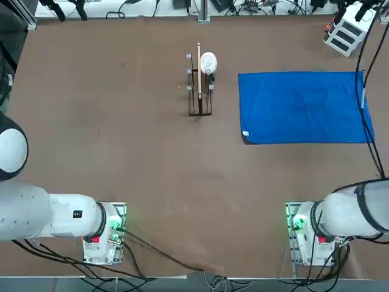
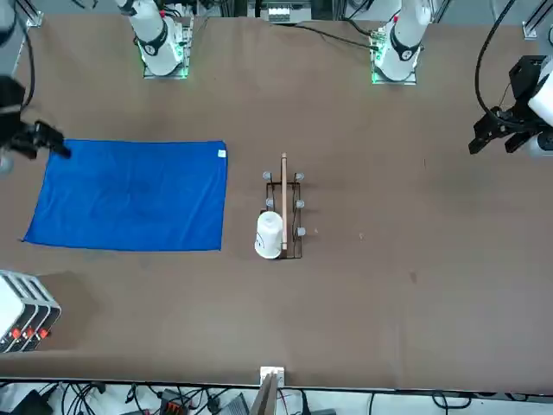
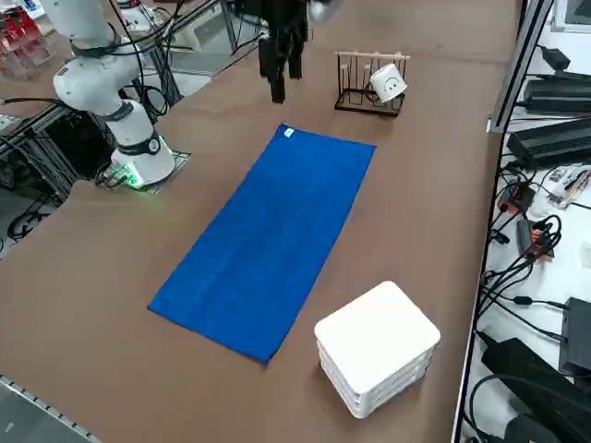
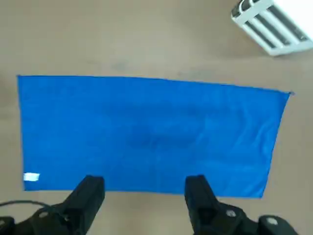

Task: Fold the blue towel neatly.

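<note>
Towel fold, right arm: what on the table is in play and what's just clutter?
In play:
- flat bright-blue rectangular towel
- open right gripper, above the towel

Clutter:
- dark wire rack holding a white cup
- white slotted box

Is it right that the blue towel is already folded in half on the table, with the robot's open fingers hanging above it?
Not quite. The blue towel lies spread out flat in a single layer, not folded; the right wrist view shows its full rectangle. The rest holds: the right gripper hangs above the towel's edge with its fingers open, holding nothing.
</note>
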